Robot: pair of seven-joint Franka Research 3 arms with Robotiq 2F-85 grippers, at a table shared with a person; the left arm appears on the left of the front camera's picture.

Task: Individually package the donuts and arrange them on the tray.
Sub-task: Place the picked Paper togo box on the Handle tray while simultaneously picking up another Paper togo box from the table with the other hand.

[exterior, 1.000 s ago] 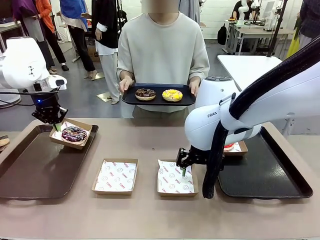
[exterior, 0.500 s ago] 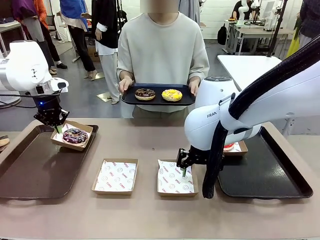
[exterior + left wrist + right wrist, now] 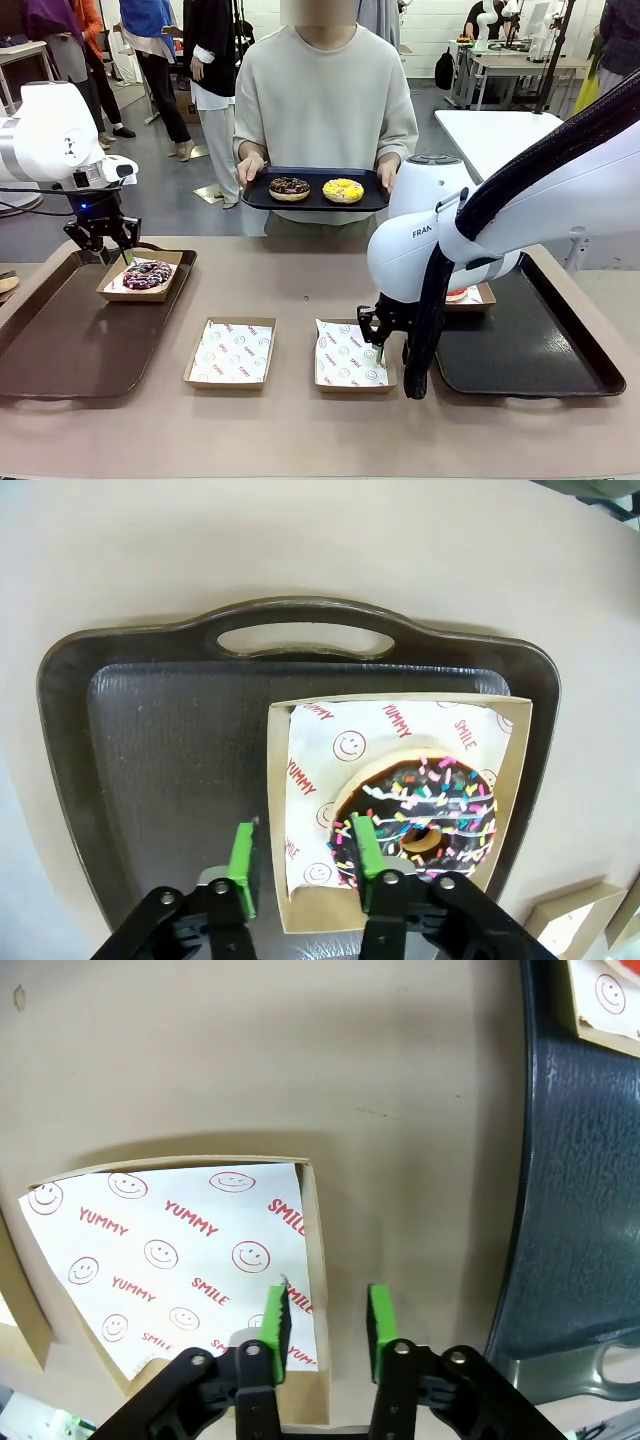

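A chocolate donut with coloured sprinkles (image 3: pixel 147 274) (image 3: pixel 425 810) lies in a paper-lined box (image 3: pixel 171 262) (image 3: pixel 320 745) resting on the dark left tray (image 3: pixel 60 340) (image 3: pixel 170 740). My left gripper (image 3: pixel 112 250) (image 3: pixel 304 865) is open, its fingers astride the box's wall. My right gripper (image 3: pixel 375 338) (image 3: pixel 326 1322) stands over the right wall of an empty lined box (image 3: pixel 345 360) (image 3: pixel 170 1250), one pad inside and one outside, with gaps showing. Across the table the person holds a small tray (image 3: pixel 315 204) with a chocolate donut (image 3: pixel 290 187) and a yellow donut (image 3: pixel 343 189).
Another empty lined box (image 3: pixel 231 353) sits mid-table. The dark right tray (image 3: pixel 530 350) (image 3: pixel 590 1210) carries a box (image 3: pixel 468 294) with something red in it, mostly hidden behind my right arm. People stand in the background.
My left gripper let go of the donut box, which now lies flat on the left tray. My right gripper dropped slightly at the empty box's edge. The person's tray held still.
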